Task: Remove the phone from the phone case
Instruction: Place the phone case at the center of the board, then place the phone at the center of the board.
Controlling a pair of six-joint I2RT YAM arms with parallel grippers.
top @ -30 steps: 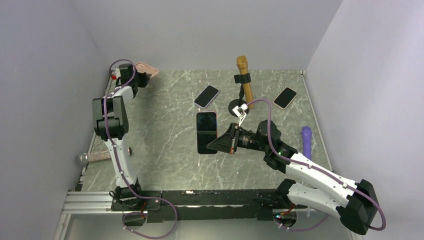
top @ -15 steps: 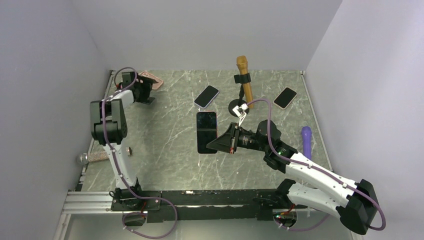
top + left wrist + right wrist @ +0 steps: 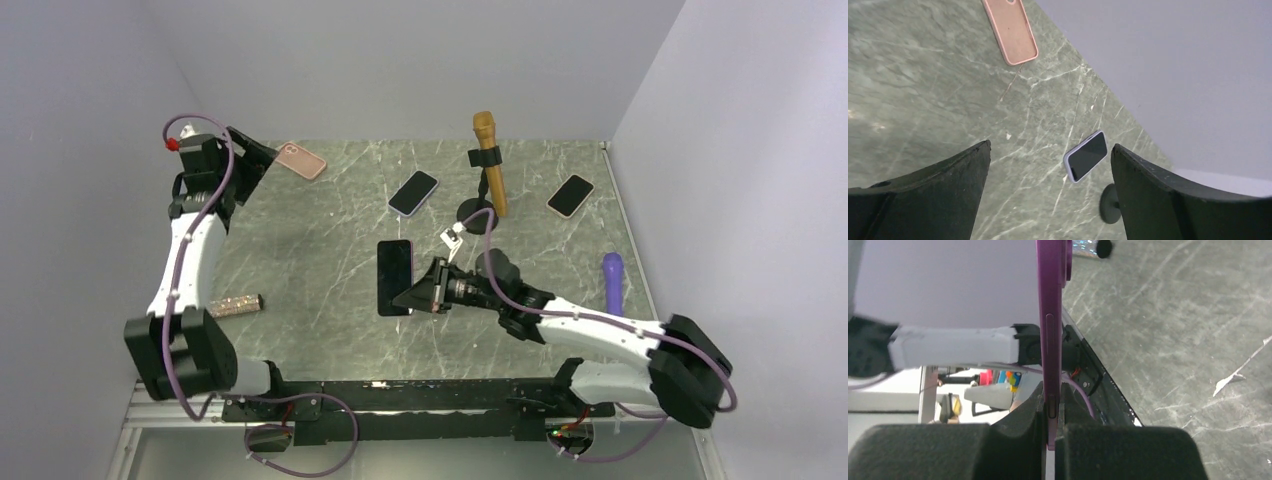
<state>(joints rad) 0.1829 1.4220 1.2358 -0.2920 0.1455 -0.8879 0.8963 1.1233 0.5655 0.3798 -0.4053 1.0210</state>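
1. Overhead, a green marbled worktop (image 3: 330, 250) is sitting between pale grey walls. The pink phone case (image 3: 301, 161) is lying flat near the far left corner. The left end effector (image 3: 245, 152) is hovering just beside it, spread wide and holding nothing. The right end effector (image 3: 410, 296) is clamping the phone (image 3: 394, 277) by its edge above mid-worktop. A gold microphone (image 3: 489, 160) is standing on its stand between a lavender-cased phone (image 3: 414, 192) and a second phone (image 3: 571, 195). A purple microphone (image 3: 612, 280) is lying by the right wall, and a glittery cylinder (image 3: 235, 305) is lying at the left.
2. From the left wrist, the pink phone case (image 3: 1010, 30) is lying well beyond the parted fingers (image 3: 938, 200). The lavender-cased phone (image 3: 1086, 155) is resting near the stand's base (image 3: 1110, 202).
3. From the right wrist, the pads (image 3: 1023, 415) are pinching the phone (image 3: 1052, 315), which is showing edge-on as a thin purple strip and blocking the view behind it.
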